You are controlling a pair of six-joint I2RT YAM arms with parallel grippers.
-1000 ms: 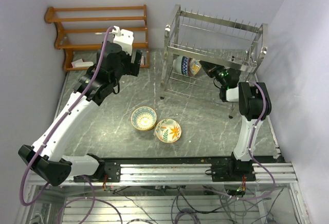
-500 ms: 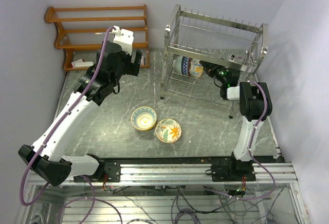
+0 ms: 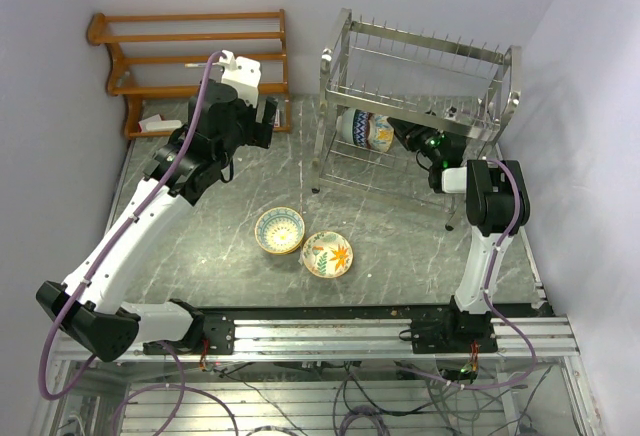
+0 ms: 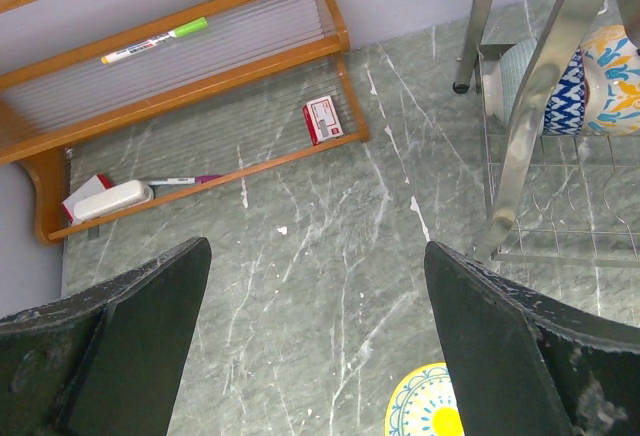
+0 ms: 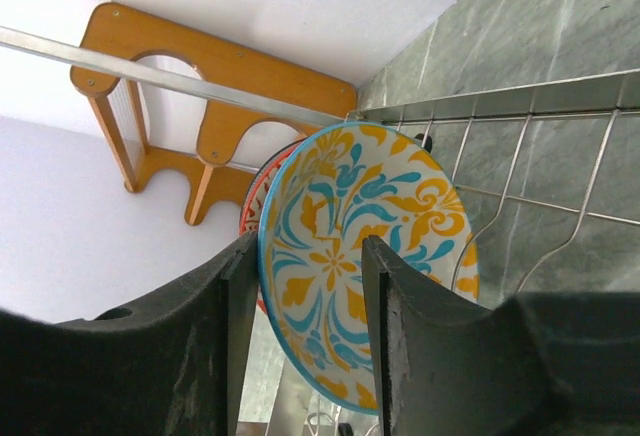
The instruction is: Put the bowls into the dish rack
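Right wrist: right fingers [image 5: 215,346] partly open, straddling wall of blue-orange bowl [image 5: 400,206], one finger inside, one outside. Bowl on edge in lower tier of dish rack [image 5: 560,93], just beside second bowl [image 4: 503,71]. Step, by my read: seating this bowl. Next call: check it leans steady on wires, back straight out. Left fingers [image 4: 130,336] spread wide, empty, above table [image 3: 400,226]. Yellow-teal bowl [image 3: 279,230] and orange-leaf bowl [image 3: 327,254] on table, side by side.
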